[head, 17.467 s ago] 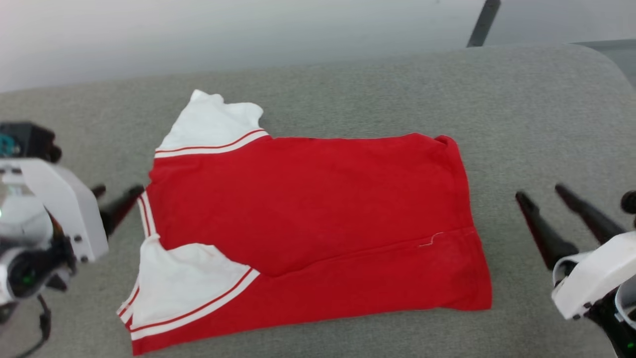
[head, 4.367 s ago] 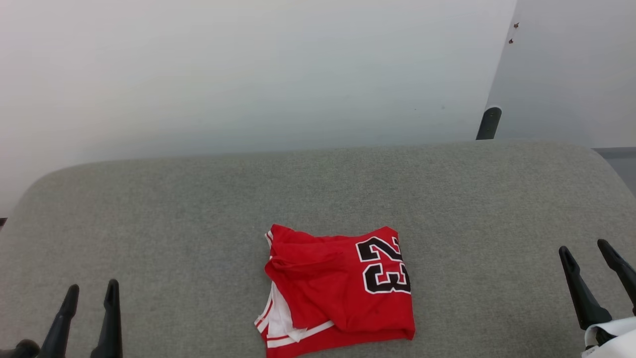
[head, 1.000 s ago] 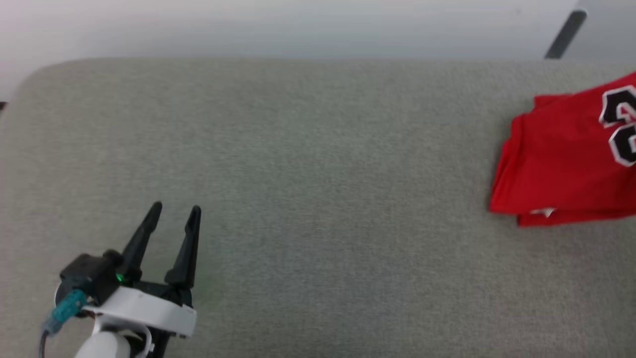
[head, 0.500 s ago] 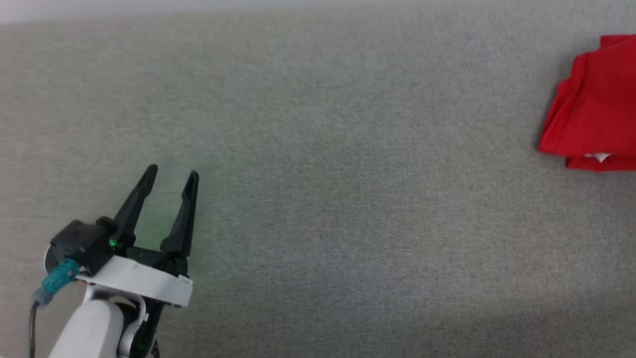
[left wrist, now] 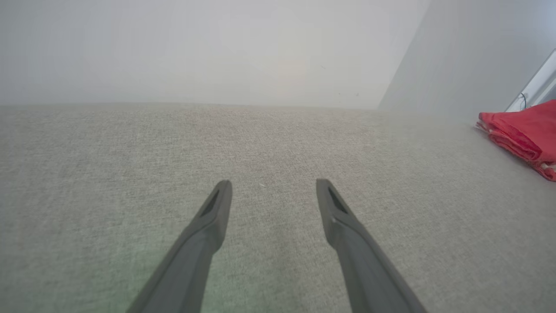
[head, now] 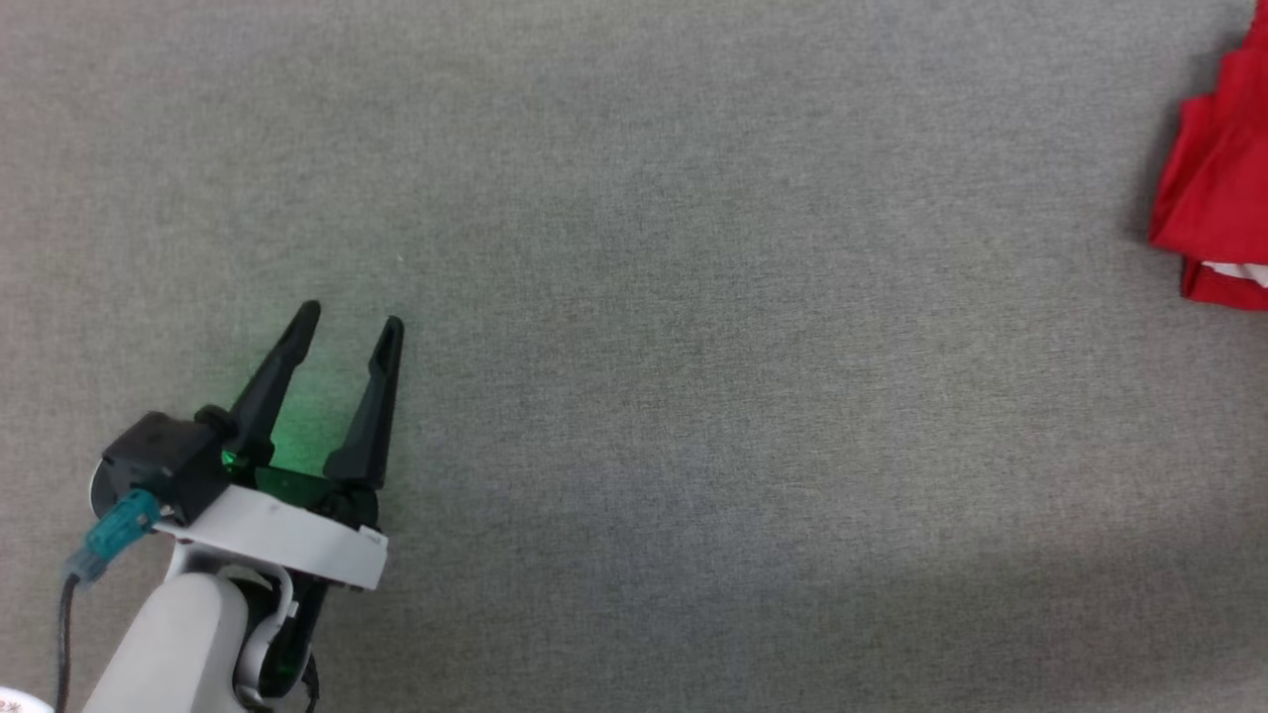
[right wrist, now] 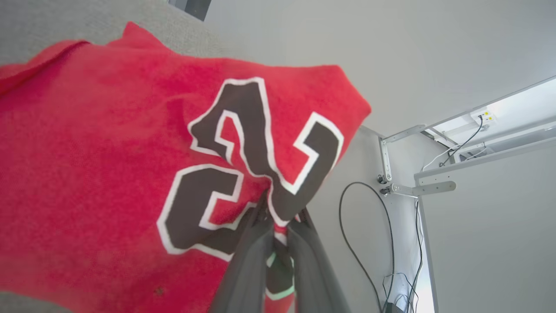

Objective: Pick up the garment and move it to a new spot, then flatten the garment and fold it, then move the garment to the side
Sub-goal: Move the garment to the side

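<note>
The garment [right wrist: 87, 130] is a folded red jersey with a black, white-outlined "23" print. In the right wrist view my right gripper [right wrist: 282, 211] is shut on its edge, just below the print. In the head view a red part of the garment [head: 1214, 198] with a strip of white trim lies at the far right edge. It also lies at the right of the left wrist view as a folded red stack [left wrist: 521, 130]. My left gripper [head: 352, 319] hovers low over the grey surface at the lower left, open [left wrist: 273, 184] and empty, far from the garment.
A grey fabric-covered surface [head: 693, 347] spans the head view. In the left wrist view a pale wall [left wrist: 217, 52] rises behind it. The right wrist view shows a white metal frame [right wrist: 417, 189] and dark cables [right wrist: 347, 234] beyond the surface's edge.
The head camera has tilted down, so the wall has left the picture and less of the garment shows at the right edge. My left gripper stays open and my right has shut.
</note>
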Available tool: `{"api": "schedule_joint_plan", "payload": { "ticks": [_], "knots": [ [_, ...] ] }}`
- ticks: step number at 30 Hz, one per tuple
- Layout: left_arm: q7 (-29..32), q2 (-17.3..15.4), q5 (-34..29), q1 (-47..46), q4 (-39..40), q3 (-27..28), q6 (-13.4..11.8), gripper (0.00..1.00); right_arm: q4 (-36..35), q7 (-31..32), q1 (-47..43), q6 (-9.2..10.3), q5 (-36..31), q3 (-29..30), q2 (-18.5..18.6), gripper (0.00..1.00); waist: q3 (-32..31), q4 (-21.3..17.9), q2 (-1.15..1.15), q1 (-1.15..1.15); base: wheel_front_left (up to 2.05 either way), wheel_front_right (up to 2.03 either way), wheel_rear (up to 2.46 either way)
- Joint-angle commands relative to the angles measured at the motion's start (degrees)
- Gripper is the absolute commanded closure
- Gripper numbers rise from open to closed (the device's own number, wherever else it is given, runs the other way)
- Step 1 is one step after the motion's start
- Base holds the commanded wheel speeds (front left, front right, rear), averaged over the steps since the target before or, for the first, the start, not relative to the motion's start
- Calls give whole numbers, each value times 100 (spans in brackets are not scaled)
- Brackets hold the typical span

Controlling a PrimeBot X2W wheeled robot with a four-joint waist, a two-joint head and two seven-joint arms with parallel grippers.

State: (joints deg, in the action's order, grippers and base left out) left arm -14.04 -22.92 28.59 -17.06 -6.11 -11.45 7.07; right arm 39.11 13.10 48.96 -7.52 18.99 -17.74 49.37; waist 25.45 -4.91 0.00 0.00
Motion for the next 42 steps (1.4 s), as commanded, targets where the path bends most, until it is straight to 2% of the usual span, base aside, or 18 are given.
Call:
{"api": "schedule_joint_plan", "payload": {
  "ticks": [1, 9, 10, 11, 14, 16, 17, 30, 42],
  "knots": [
    [8, -17, 23, -79, 0, -29, 25, 0, 213, -112, 115, 6, -131, 92, -114, 100, 59, 42, 0, 0, 0, 0, 0],
    [39, -42, 53, -174, -4, -102, 26, 0, 941, -359, 271, 6, -583, 365, -319, 100, 160, 144, 0, 0, 0, 0, 0],
    [40, -40, 55, -181, -5, -107, 25, 0, 1035, -412, 298, 6, -640, 420, -346, 86, 169, 156, 0, 0, 0, 0, 0],
    [40, -39, 59, -189, -7, -113, 24, 0, 1125, -477, 326, 6, -699, 470, -373, 67, 177, 169, 0, 0, 0, 0, 0],
    [34, -31, 70, -188, -17, -115, 2, 0, 1373, -620, 354, 6, -843, 593, -480, 53, 186, 195, 0, 0, 0, 0, 0],
    [27, -31, 85, -175, -25, -111, -4, 0, 1508, -705, 407, 6, -917, 656, -532, 6, 178, 203, 0, 0, 0, 0, 0],
    [23, -32, 93, -169, -29, -111, -7, 0, 1559, -742, 432, 6, -964, 692, -556, 0, 173, 205, 0, 0, 0, 0, 0],
    [-26, -13, 149, -7, -159, -86, -40, 0, 1841, -1392, 547, 6, -1455, 945, -846, 0, -244, 161, 0, 0, 0, 0, 0],
    [-99, 54, 160, 471, -290, 83, -83, 0, 1436, -2168, 54, 6, -1156, 912, -1334, 0, -1252, 103, 0, 0, 0, 0, 0]
  ]
}}
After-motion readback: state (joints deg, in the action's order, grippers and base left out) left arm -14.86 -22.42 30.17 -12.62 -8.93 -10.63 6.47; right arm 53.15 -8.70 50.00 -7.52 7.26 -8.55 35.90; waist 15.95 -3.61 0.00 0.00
